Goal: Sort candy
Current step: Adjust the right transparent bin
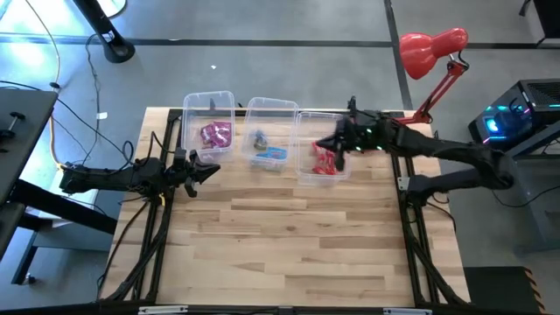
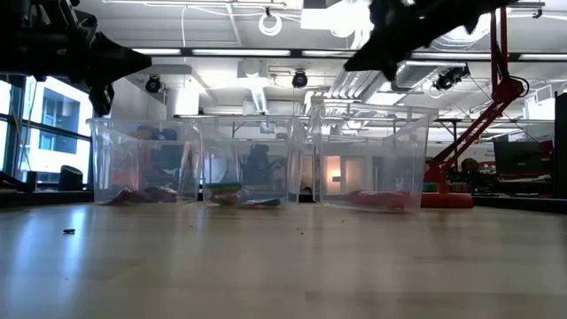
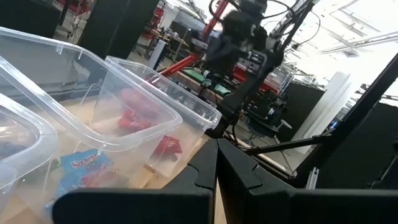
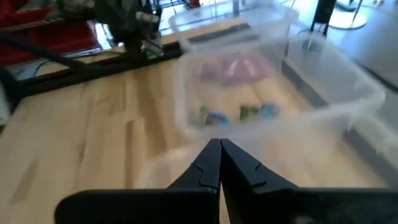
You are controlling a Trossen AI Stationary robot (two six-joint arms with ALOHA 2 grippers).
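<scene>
Three clear bins stand in a row along the table's far side. The left bin (image 1: 210,109) holds purple-magenta candy (image 1: 215,134), the middle bin (image 1: 271,112) holds blue candy (image 1: 270,156), and the right bin (image 1: 322,122) holds red candy (image 1: 325,163). My left gripper (image 1: 213,169) hovers just near of the left bin with its fingers shut (image 3: 216,155) and empty. My right gripper (image 1: 335,149) hangs above the right bin, also shut (image 4: 220,149) and empty. In the right wrist view the blue candy (image 4: 239,113) and purple candy (image 4: 235,67) show through the bin walls.
A red desk lamp (image 1: 430,52) stands past the table's far right corner, its base (image 2: 447,197) to the right of the right bin. The wooden tabletop (image 1: 289,245) stretches bare on the near side of the bins. A tiny dark speck (image 2: 68,231) lies on the table.
</scene>
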